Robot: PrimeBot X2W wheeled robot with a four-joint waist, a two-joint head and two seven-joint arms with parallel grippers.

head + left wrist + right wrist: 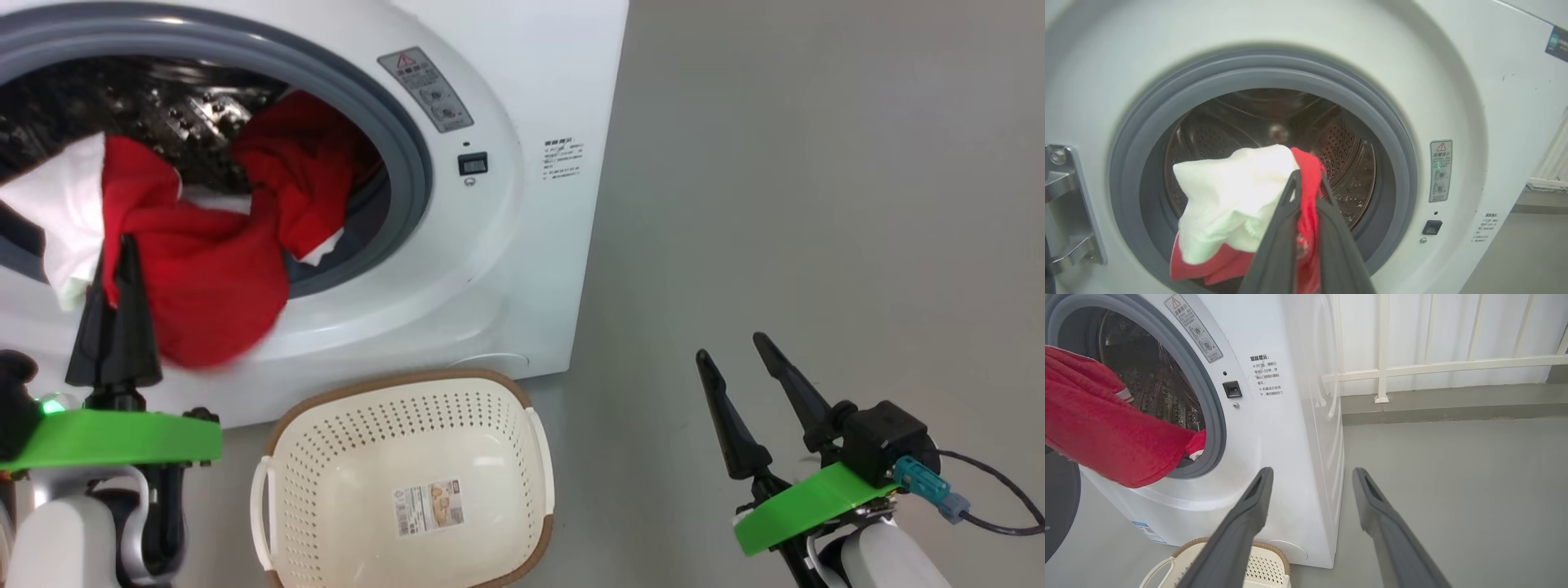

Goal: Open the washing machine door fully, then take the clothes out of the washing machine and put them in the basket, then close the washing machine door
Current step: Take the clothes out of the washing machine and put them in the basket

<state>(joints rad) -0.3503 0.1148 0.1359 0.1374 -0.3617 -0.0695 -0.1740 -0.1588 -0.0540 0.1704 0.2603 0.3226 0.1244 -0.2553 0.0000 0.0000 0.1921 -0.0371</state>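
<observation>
Fingers of the left gripper (pixel 122 249) are clenched on a red fold of the clothes (pixel 204 278), which spill over the grey ring of the washing machine (pixel 539 245); how much lies deeper in the drum is hidden. The right gripper (pixel 731 347) stands spread and empty, well apart. The basket (pixel 392 384), cut off below, sits on grey floor (pixel 816 204) just before the machine, with a white railing (pixel 1412 367) beyond.

Laundry corner, washing machine (pixel 531 286), grey floor (pixel 816 204) (white railing (pixel 1433 365))
</observation>
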